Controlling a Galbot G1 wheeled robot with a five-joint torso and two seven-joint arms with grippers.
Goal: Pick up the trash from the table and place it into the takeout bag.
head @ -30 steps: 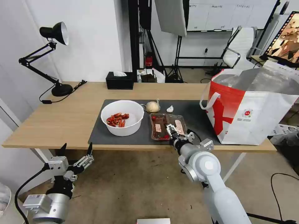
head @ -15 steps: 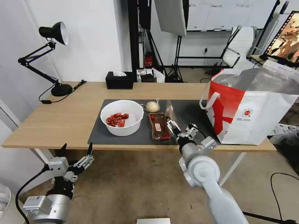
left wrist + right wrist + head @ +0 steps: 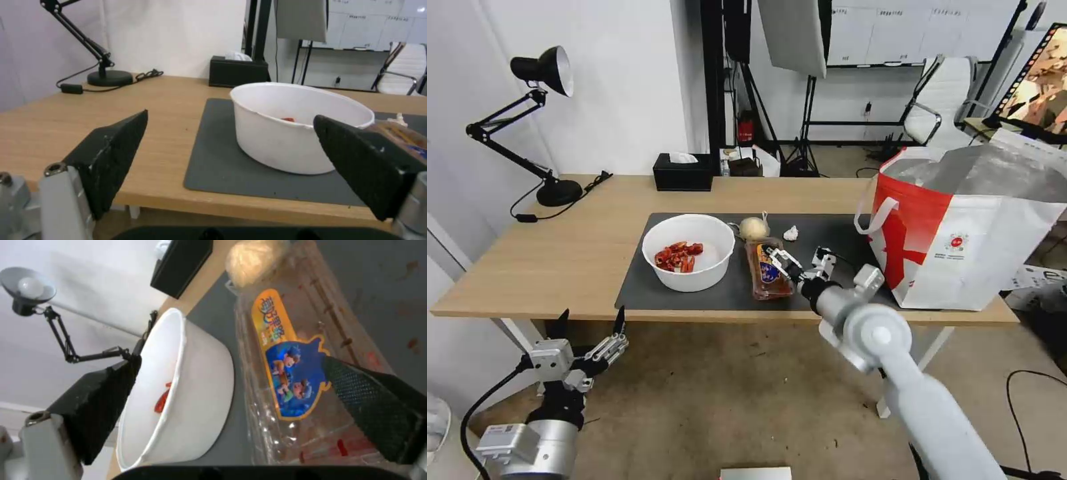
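Note:
The clear plastic tray (image 3: 769, 273) lies folded shut on the grey mat (image 3: 647, 287), its orange-and-blue label (image 3: 285, 373) facing up. My right gripper (image 3: 800, 259) hangs open at the tray's right side, one finger (image 3: 777, 256) over its lid. Left of the tray stands the white bowl (image 3: 688, 252) with red pieces. Behind the tray sit the tied clear bag (image 3: 753, 229) and the small white tissue (image 3: 791, 233). The red-and-white takeout bag (image 3: 960, 233) stands open at the table's right end. My left gripper (image 3: 587, 333) waits open below the table's front edge.
A black tissue box (image 3: 683, 173) and a black desk lamp (image 3: 550, 120) stand at the back of the light-wood table (image 3: 547, 260). Bare mat lies between the tray and the takeout bag. An office chair (image 3: 944, 107) and light stands are behind the table.
The tray, open flat a second ago, is now folded shut with its label up. My right gripper has swung up and left from the tray's right half. The left arm is unmoved.

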